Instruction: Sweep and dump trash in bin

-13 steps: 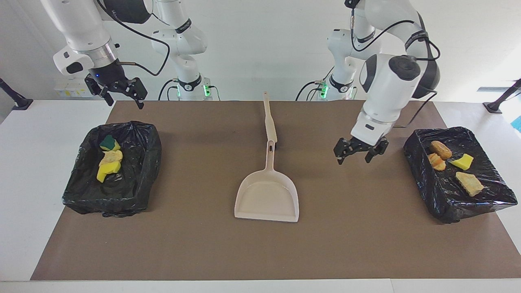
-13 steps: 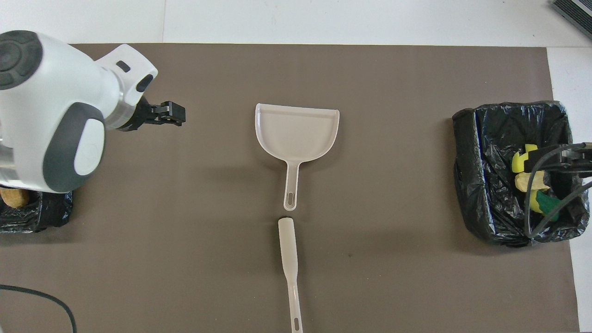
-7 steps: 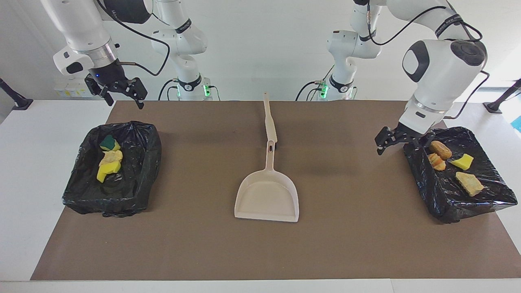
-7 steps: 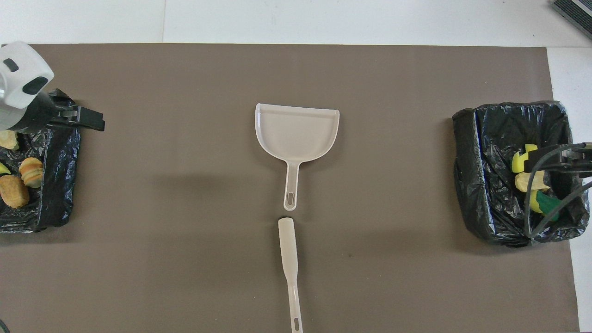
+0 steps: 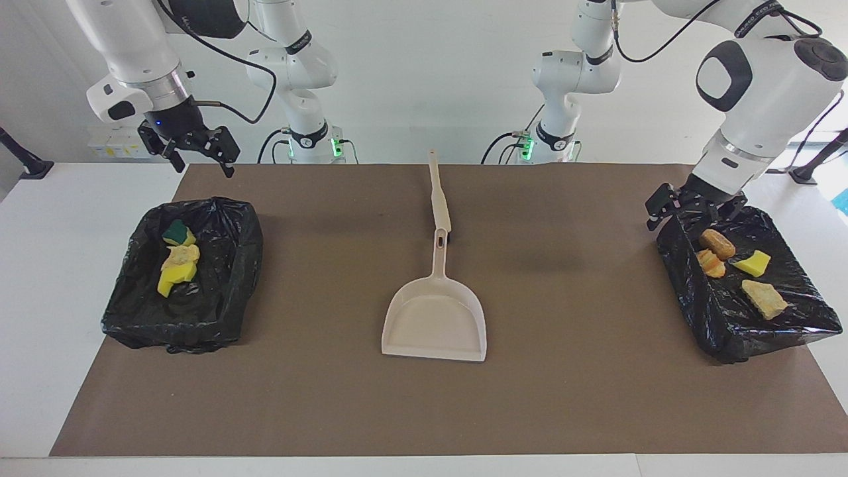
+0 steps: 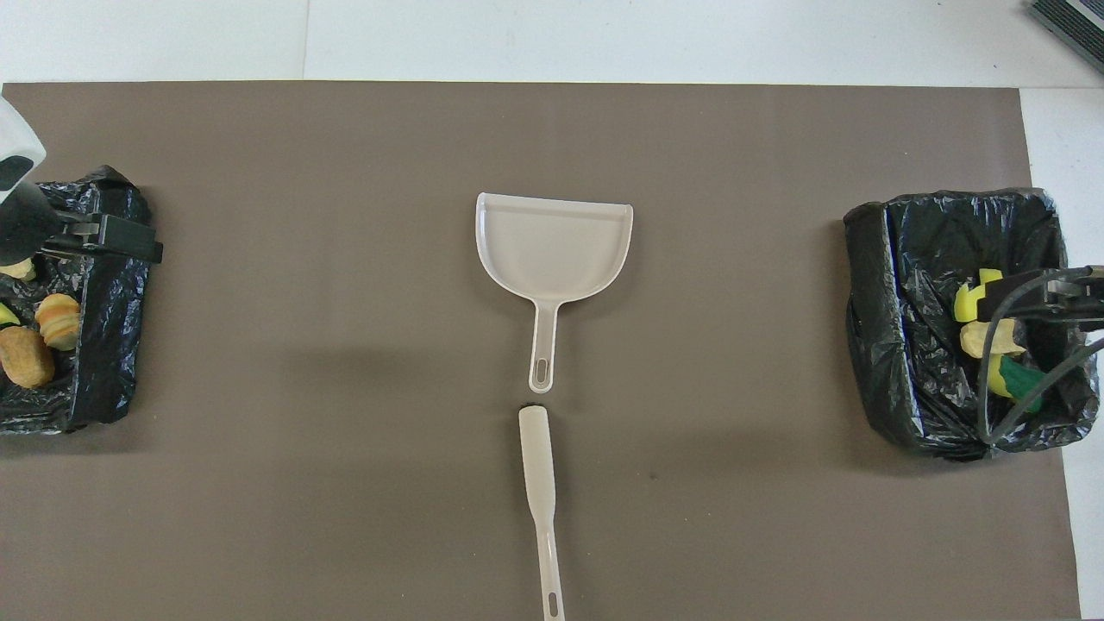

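Brown matting (image 5: 563,397) is laid over the white bench (image 5: 40,265). Trash is found in two black-lined bins: four scraps (image 5: 763,298) in the bin (image 5: 712,311) at the left arm's end, three (image 5: 177,264) in the bin (image 5: 225,278) at the right arm's end. Dustpan (image 5: 434,321) and brush (image 5: 438,195) are laid mid-mat. Left hand (image 5: 692,211) is held wide, empty, over its bin's rim; right hand (image 5: 197,156) is held wide, empty, over its own bin.

dustpan (image 5: 434,321), brush (image 5: 438,196), trash (image 5: 717,252) in bins (image 5: 218,278)
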`<state>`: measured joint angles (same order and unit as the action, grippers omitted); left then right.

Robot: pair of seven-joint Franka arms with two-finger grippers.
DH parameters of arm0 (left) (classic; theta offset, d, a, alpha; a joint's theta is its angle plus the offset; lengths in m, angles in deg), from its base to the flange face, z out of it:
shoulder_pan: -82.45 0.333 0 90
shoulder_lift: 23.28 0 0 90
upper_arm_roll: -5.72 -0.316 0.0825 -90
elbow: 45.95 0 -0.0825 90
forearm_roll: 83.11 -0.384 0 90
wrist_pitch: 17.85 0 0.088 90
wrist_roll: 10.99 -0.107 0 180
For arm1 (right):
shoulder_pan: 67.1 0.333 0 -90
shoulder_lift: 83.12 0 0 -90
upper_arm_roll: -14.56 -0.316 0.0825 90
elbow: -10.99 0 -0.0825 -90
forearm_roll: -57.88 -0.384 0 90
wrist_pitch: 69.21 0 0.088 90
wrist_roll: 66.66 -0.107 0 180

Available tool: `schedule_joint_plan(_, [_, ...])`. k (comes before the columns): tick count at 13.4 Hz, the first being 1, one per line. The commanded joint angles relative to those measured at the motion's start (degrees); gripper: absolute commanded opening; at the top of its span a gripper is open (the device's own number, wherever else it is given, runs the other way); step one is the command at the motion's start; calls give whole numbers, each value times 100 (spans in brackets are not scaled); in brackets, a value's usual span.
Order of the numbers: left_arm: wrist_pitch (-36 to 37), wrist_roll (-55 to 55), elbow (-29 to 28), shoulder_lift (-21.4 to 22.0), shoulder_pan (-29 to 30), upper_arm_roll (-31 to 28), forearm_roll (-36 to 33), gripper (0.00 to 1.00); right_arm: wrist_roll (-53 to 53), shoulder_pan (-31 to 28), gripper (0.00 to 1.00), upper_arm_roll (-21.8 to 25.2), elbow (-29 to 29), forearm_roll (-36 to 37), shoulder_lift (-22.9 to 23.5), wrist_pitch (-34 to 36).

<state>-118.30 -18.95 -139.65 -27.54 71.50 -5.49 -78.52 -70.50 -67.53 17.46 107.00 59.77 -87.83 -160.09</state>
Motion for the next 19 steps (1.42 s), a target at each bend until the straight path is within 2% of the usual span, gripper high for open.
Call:
schedule_joint_plan(1, [245,92,106,144,389,432,-221,100,146,-54,100,-35,67,-13,-39,-44])
schedule_joint_plan(2, [341,171,159,188,706,836,-231,100,146,-54,100,-35,67,-13,-47,-44])
schedule_joint_plan(4, [447,242,168,355,840,1059,-370,100,146,-54,100,-35,67,-13,-47,-44])
schedule_joint_plan(8, [570,50,-262,698,735,1095,-556,100,146,-54,100,-35,67,-13,-39,-44])
schedule_joint_plan(19, [641,172,-236,698,718,1095,-424,100,155,-54,100,-35,67,-13,-39,-44])
